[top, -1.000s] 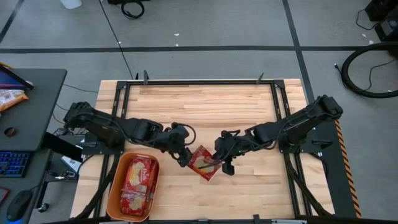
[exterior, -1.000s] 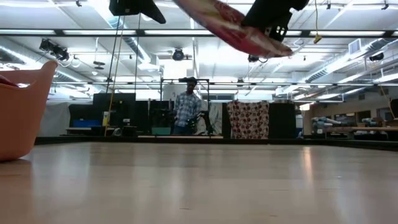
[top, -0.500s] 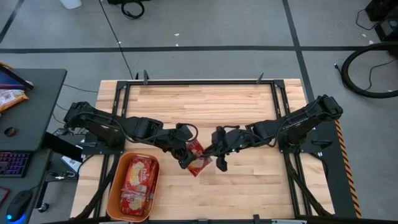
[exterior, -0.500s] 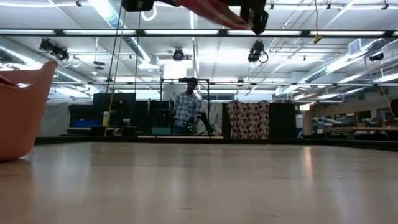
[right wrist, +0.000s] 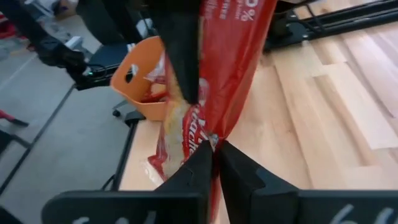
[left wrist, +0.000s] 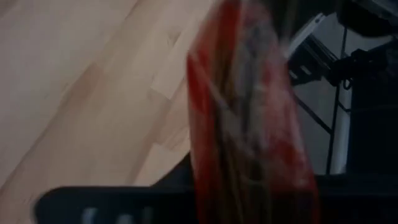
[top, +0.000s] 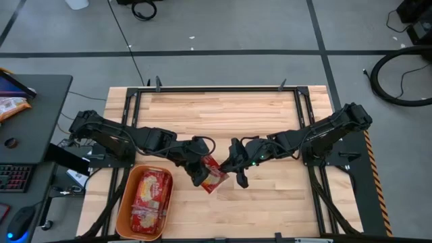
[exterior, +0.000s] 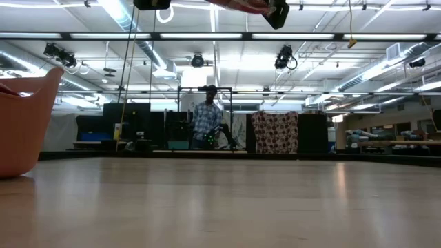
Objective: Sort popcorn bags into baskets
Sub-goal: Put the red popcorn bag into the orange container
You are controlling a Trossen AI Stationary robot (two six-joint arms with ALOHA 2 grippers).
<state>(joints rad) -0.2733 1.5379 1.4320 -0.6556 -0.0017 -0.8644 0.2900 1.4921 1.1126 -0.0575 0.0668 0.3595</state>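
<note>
One red popcorn bag (top: 213, 175) hangs in the air over the middle of the table, between my two grippers; the low view shows it at the top edge (exterior: 241, 4). My left gripper (top: 201, 170) is on its left side and my right gripper (top: 233, 169) on its right side, both shut on it. The orange basket (top: 121, 210) stands at the table's near left, with red popcorn bags (top: 150, 196) lying flat in it. My left gripper has the bag between its fingers from the table's left. One dark finger (right wrist: 183, 56) lies flat on the bag's face; the other is hidden behind the bag. The bag (left wrist: 249, 124) stands on edge, clear of the table. My right gripper pinches the bag's edge (right wrist: 208, 134) between its two fingertips, which stand almost together. The fingers come from the table's right, slanting down. The bag is lifted well clear of the table.
Bare wood (top: 223, 115) lies on the far half of the table, and black frame rails (top: 304, 121) run along its sides. A desk with a keyboard (top: 13, 177) stands off the left edge. In the low view a person (exterior: 207, 124) stands far back in the room.
My right gripper has carried the bag toward the table's left and upward, to my left gripper, which has edged toward it. The bag, tilted flat a second ago, now stands more on edge between the two grippers.
</note>
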